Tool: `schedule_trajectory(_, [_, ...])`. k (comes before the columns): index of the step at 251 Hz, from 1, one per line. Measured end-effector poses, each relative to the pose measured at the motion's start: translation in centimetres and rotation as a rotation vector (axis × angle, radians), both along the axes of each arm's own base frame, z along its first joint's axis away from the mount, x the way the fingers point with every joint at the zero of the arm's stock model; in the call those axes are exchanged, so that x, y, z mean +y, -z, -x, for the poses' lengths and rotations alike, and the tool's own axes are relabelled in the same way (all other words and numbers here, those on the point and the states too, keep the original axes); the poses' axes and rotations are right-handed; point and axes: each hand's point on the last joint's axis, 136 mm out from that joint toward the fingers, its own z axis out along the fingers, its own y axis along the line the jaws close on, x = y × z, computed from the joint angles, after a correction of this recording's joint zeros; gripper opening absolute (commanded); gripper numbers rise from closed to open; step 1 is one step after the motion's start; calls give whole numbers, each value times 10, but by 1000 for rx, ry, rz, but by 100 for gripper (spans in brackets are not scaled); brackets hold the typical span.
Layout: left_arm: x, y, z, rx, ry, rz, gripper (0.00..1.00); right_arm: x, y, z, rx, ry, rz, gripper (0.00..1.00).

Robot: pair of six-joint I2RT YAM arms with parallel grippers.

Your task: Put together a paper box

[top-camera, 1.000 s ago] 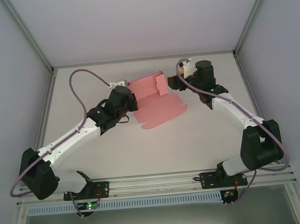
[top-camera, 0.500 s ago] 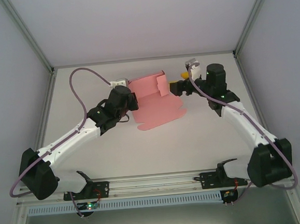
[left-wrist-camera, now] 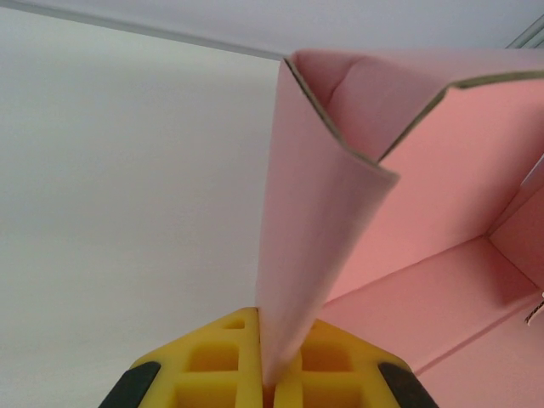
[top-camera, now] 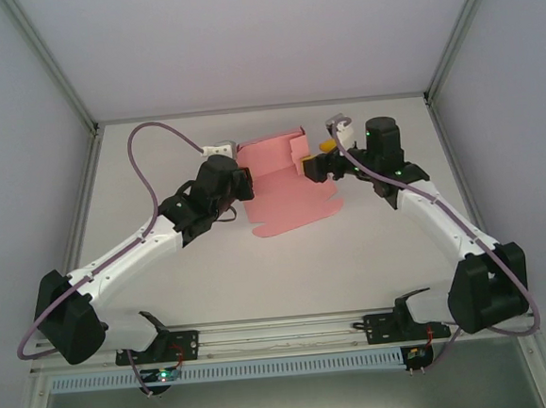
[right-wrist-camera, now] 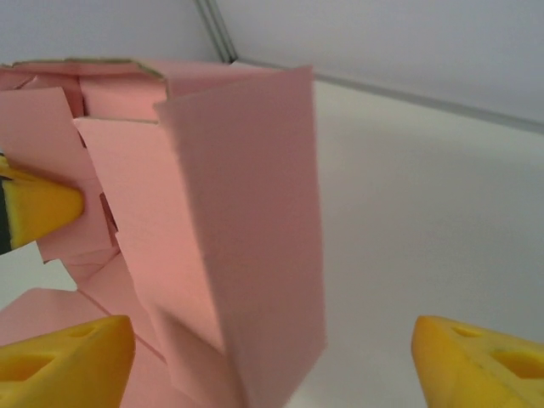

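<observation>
The pink paper box (top-camera: 287,201) lies partly folded on the table's far middle, with its back wall and side flaps raised. My left gripper (top-camera: 243,181) is at its left side. In the left wrist view that gripper (left-wrist-camera: 276,330) is shut on the box's upright left flap (left-wrist-camera: 314,221), pinched between yellow fingers (left-wrist-camera: 212,357). My right gripper (top-camera: 310,164) stands at the box's right side. It is open (right-wrist-camera: 272,357), and the raised right flap (right-wrist-camera: 246,238) stands between its yellow fingertips (right-wrist-camera: 68,357), nearer the left one and touching neither.
The white table (top-camera: 371,253) stretches toward the arm bases and the metal rail (top-camera: 283,328). Grey walls and aluminium posts (top-camera: 55,79) enclose the back and sides. A purple cable (top-camera: 142,167) loops above the left arm.
The right gripper has opened wider and shifted toward the arm bases, so its fingers now straddle the raised right flap. The left gripper has kept its hold without moving.
</observation>
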Motion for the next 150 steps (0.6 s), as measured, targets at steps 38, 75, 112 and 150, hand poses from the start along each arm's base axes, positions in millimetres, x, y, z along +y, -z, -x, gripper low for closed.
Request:
schedule_trajectory(38, [-1,0,1,2,7,4,0,15,2,-3,12,-17,19,57])
schedule_trajectory(75, [-3,-1,1,1,13,9,0,14,2,-14,-8,61,84,71])
schedule_trajectory(112, [-1,0,1,3,8,4,0,12,-1,-18,-26,100,129,74])
schedule_trajectory(150, [2,1,0,3,-6,-7,0,14,0,-13,-2,67,113,74])
